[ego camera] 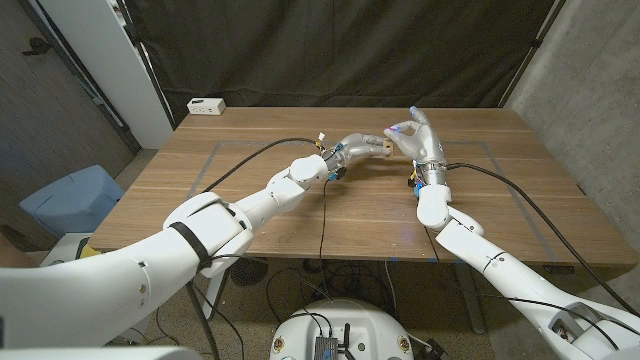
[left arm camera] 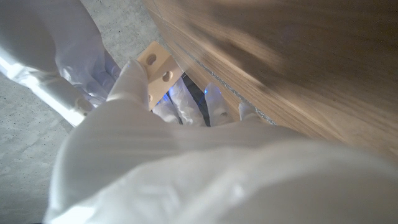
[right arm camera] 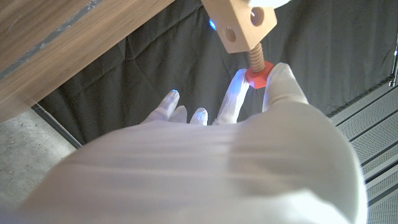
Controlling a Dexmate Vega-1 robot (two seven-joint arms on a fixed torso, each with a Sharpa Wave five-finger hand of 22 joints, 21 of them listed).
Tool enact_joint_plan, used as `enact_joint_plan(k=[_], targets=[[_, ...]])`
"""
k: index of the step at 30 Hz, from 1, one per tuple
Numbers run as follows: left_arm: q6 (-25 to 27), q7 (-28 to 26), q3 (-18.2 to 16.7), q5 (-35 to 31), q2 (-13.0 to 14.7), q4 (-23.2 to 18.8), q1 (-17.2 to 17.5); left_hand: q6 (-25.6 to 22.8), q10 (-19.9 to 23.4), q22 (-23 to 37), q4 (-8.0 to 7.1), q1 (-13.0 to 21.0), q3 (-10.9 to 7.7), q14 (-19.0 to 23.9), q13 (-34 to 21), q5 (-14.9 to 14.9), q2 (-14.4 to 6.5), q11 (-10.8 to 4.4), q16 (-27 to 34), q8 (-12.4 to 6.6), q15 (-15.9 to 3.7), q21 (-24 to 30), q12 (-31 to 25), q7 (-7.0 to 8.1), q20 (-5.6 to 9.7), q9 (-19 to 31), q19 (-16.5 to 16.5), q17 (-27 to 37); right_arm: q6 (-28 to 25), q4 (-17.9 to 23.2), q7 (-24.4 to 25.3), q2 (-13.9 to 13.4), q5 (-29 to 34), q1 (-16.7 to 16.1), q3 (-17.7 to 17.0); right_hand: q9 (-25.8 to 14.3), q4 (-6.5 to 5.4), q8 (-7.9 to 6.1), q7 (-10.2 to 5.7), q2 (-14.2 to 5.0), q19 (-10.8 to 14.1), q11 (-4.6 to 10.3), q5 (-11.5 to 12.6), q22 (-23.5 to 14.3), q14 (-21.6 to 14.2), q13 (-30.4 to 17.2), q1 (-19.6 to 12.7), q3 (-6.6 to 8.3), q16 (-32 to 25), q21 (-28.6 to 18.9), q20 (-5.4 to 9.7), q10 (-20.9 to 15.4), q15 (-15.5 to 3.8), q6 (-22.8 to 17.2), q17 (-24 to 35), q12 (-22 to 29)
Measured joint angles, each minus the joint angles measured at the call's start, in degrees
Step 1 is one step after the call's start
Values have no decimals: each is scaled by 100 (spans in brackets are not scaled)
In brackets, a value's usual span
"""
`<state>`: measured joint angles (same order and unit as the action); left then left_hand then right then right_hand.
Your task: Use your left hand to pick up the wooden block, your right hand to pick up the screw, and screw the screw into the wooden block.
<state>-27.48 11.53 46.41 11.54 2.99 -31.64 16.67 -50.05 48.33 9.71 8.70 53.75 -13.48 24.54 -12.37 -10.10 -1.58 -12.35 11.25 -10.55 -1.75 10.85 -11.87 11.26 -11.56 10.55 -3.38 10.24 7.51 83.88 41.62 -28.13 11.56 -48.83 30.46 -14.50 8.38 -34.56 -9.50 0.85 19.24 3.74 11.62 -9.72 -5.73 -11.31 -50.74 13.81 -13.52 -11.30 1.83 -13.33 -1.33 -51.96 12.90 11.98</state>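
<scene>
r hand [right arm camera: 249, 143] pinches screw [right arm camera: 257, 67] in block [right arm camera: 239, 23]

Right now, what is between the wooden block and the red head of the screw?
In the right wrist view, only the screw's bare threaded shaft separates the wooden block from the red head, which the right hand pinches.

From my head the screw [ego camera: 392, 131] is too small to make out between my hands; my left hand [left arm camera: 186, 168] covers most of the wooden block [left arm camera: 155, 62]; from my right wrist the block's top [right arm camera: 239, 25] runs off the picture's edge; from my left wrist the table [left arm camera: 280, 56] is blurred.
</scene>
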Motion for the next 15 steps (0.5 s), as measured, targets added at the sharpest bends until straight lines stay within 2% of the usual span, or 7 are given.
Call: enact_joint_plan(k=[15], targets=[[-116,46,-4,29,-101,279,-111,-13,0,0,1,0,1,0,0,0,0,0,0,0,0,0,0,14,0,-2,0,0,-22,-46,5,-2,18,28,35,-2,6,-23,-4,0,0,-7,-11,0,0,0,0,-6,0,0,0,-7,0,-4,0,0]])
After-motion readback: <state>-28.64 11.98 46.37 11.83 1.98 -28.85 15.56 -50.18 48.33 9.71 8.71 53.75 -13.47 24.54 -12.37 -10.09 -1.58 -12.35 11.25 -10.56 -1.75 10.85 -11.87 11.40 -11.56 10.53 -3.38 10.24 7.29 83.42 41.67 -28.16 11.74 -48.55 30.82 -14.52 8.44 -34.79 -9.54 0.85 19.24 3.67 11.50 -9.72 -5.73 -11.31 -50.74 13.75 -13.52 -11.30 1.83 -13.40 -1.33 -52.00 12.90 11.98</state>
